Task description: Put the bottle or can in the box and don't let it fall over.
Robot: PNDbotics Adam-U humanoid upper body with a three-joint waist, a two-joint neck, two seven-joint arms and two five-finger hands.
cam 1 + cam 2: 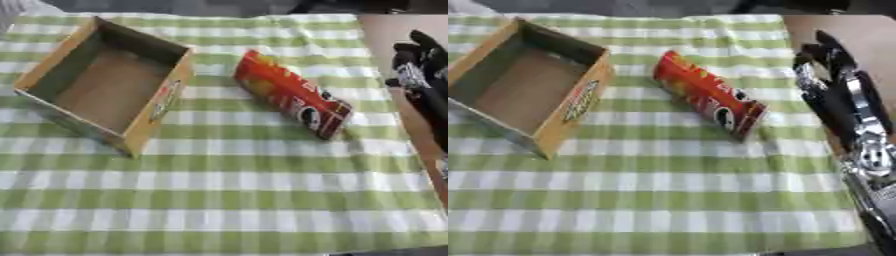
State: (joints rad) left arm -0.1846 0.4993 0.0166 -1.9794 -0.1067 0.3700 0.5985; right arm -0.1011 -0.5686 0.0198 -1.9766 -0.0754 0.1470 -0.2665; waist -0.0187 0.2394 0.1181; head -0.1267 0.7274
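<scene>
The black right hand [833,85] hangs at the table's [227,200] right edge, fingers straight and apart — empty; left of it lies the toppled red cylindrical can [293,95]; farther left, the open cardboard box [149,115].

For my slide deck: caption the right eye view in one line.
Red can lying on its side on the checked cloth beside an empty cardboard box; right robot hand open, apart from it.

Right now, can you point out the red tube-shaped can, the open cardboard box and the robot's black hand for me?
red tube-shaped can [291,100], left eye view: middle of its side, lying down.
open cardboard box [163,97], left eye view: its right wall.
right hand [826,85], right eye view: black fingers, right of the can.
</scene>
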